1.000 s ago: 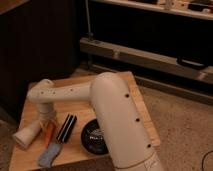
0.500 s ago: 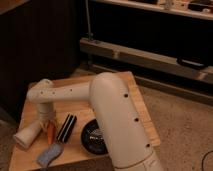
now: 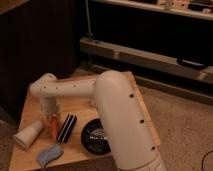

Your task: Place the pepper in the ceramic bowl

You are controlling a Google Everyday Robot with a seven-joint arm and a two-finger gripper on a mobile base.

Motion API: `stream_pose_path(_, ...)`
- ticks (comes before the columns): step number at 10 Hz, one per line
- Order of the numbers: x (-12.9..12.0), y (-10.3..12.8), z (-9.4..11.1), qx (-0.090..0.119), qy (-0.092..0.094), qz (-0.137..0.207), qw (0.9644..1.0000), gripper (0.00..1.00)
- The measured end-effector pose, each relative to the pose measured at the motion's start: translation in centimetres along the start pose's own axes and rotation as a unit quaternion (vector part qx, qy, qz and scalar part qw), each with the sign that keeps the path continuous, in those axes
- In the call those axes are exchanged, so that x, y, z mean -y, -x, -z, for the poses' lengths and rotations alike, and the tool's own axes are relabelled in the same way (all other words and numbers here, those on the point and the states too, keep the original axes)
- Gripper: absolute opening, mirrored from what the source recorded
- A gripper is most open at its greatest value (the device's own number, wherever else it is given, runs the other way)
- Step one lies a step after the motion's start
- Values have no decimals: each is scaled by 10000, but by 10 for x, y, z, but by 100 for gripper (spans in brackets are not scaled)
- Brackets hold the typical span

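Observation:
The pepper (image 3: 53, 125) is a small orange-red stick held in my gripper, between the cup and the black ridged bar. My gripper (image 3: 50, 113) points down from the white wrist, closed on the pepper's upper end. The ceramic bowl (image 3: 93, 138) is round, black and glossy with pale marks in its centre. It sits to the right of the bar, and its right side is hidden behind my big white arm (image 3: 120, 115).
A translucent whitish cup (image 3: 29, 134) lies on its side at the left. A black ridged bar (image 3: 66, 128) lies between the pepper and the bowl. A blue sponge (image 3: 50, 154) sits near the table's front edge. Dark shelving stands behind the table.

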Motion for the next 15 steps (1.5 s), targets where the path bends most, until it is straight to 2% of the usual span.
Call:
stream_pose_path(2, -26, -3, 28, -185, 84, -128, 9997, 32)
stream_pose_path(4, -65, 0, 58, -385, 195, -358, 9984, 32)
stream_pose_path(7, -116, 35, 87, -511, 404, -674, 9956, 32)
stream_pose_path(9, -128, 59, 91, -518, 417, -736, 9951, 32)
stream_pose_path(11, -138, 93, 94, -481, 439, -801, 9947, 32)
stream_pose_path(15, -144, 156, 83, -194, 497, -896, 9945, 32)
